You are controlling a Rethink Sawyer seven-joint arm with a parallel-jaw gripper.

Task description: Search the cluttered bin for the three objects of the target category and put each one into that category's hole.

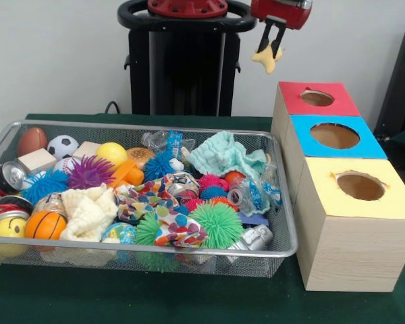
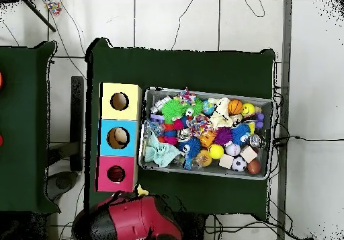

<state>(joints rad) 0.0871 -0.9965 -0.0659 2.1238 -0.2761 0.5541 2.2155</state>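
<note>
In the front view the gripper [image 1: 271, 54] hangs at about one o'clock, its fingers clamped on a small pale yellow toy [image 1: 266, 61], held in the air just up and to the left of the red-topped box's hole [image 1: 317, 98]. The blue-topped box [image 1: 334, 137] and yellow-topped box [image 1: 360, 187] follow toward four o'clock. The wire-mesh bin [image 1: 283, 233], at eight o'clock, is heaped with balls, cloths and toys, among them an orange basketball [image 1: 45, 225].
</note>
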